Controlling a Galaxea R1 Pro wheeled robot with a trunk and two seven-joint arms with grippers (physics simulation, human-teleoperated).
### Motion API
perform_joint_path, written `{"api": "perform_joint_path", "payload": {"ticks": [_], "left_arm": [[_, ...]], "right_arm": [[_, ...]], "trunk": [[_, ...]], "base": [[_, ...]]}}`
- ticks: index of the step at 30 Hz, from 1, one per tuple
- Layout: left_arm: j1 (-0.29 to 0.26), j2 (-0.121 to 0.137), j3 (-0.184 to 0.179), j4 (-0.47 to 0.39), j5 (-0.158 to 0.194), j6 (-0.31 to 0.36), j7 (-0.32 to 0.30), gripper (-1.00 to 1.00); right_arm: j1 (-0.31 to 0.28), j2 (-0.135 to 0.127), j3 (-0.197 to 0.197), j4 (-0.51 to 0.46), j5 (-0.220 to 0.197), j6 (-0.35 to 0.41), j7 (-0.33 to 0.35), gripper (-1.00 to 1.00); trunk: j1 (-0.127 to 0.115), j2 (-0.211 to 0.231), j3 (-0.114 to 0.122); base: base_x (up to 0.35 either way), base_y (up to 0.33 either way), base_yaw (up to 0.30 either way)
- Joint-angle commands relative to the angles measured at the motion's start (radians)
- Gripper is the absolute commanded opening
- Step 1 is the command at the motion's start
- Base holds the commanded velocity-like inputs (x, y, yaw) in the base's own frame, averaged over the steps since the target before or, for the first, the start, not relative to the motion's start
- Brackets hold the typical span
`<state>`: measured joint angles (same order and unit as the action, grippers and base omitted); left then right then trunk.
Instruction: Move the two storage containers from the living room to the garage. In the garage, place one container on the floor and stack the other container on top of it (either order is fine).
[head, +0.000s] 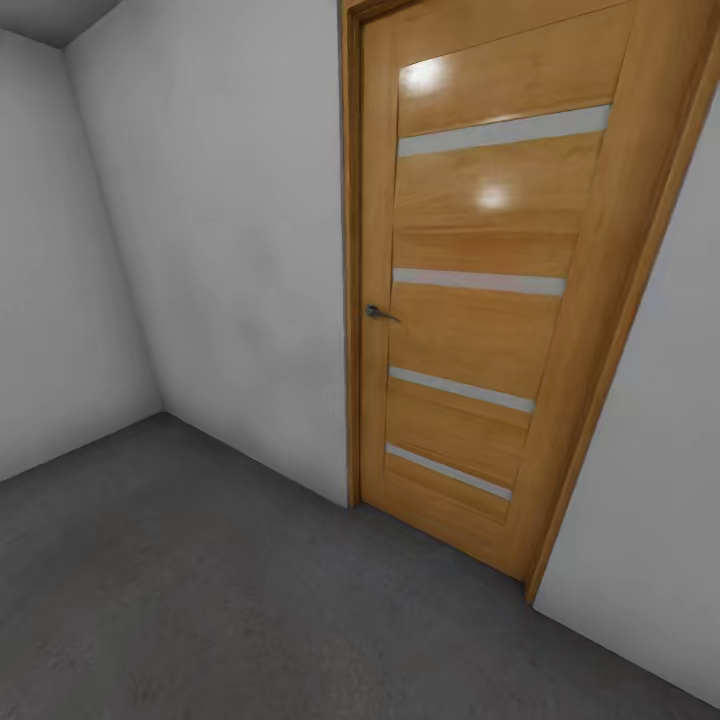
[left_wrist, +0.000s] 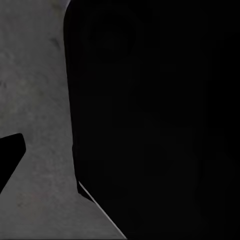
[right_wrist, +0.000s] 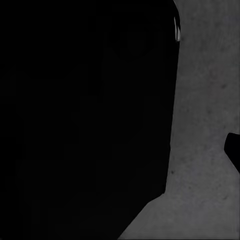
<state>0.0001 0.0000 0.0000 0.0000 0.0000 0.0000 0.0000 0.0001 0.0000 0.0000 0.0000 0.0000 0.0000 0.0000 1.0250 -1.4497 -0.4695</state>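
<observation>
Concrete floor (head: 250, 600) spreads dark grey and rough below white walls (head: 230, 230) that meet in a corner; a wooden door (head: 480, 300) with four pale glass strips stands shut in its frame, its handle (head: 378, 313) near the left edge; at each wrist a black bulk blocks the camera, floor beside it; whether either gripper is wide or closed, I cannot tell.

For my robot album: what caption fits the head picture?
Closed wooden door with a grey handle, between white walls, above grey concrete floor.
</observation>
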Motion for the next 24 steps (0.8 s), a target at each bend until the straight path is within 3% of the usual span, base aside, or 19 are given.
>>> {"api": "perform_joint_path", "payload": {"ticks": [1,5,11,24], "left_arm": [[-0.002,-0.006,0.006,0.000,0.006,0.000,0.003,1.00],[-0.002,-0.014,0.008,0.000,0.006,0.000,0.003,1.00],[-0.002,-0.004,0.013,-0.033,0.022,-0.009,0.003,1.00],[-0.002,-0.001,0.014,-0.062,0.031,-0.005,0.003,1.00]], "right_arm": [[-0.002,0.005,0.006,0.000,0.006,0.002,-0.001,1.00],[-0.002,0.004,0.009,0.000,0.015,0.002,-0.002,1.00],[-0.002,0.003,0.009,0.000,0.017,-0.003,-0.008,1.00],[-0.002,0.005,0.009,-0.001,0.017,-0.019,-0.010,1.00]], "trunk": [[0.000,0.000,0.000],[0.000,0.000,0.000],[0.000,0.000,0.000],[0.000,0.000,0.000]], "base": [[0.000,0.000,0.000],[0.000,0.000,0.000],[0.035,0.000,0.000],[0.296,0.000,0.000]]}}
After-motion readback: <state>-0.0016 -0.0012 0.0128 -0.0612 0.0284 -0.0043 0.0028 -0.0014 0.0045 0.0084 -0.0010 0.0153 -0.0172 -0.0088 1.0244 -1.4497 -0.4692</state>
